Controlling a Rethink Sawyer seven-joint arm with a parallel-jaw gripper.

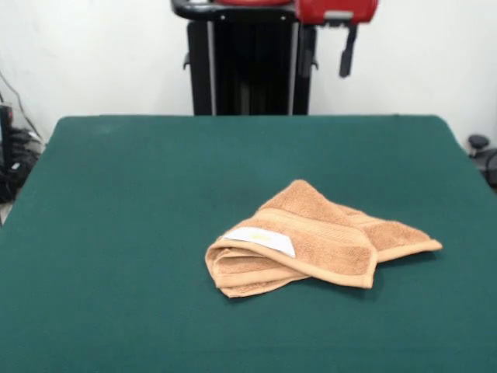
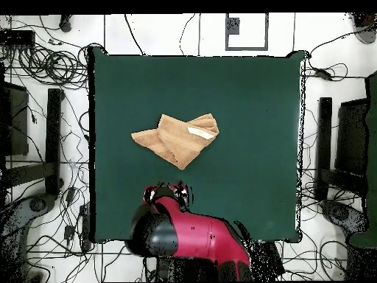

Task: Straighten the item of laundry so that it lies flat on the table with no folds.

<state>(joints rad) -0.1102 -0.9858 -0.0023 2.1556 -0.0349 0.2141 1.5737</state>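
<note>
The tan-orange towel (image 1: 326, 233) lies crumpled on the dark green table (image 1: 155, 194), right of centre in the front view. It is folded over itself in several layers, with one corner pointing right and a rolled edge at the front left. Its white label (image 1: 260, 239) faces up. In the overhead view the towel (image 2: 177, 136) lies at the table's (image 2: 243, 110) middle left, label (image 2: 199, 133) at its right end. My gripper (image 1: 347, 53) is drawn back high at the table's far edge, well clear of the towel. It also shows in the overhead view (image 2: 168, 195).
The black pedestal (image 1: 248, 70) stands behind the table's far edge. The red arm (image 2: 199, 239) hangs over the table's robot-side edge. Cables (image 2: 44, 66) and black stands (image 2: 53, 140) lie on the floor round the table.
</note>
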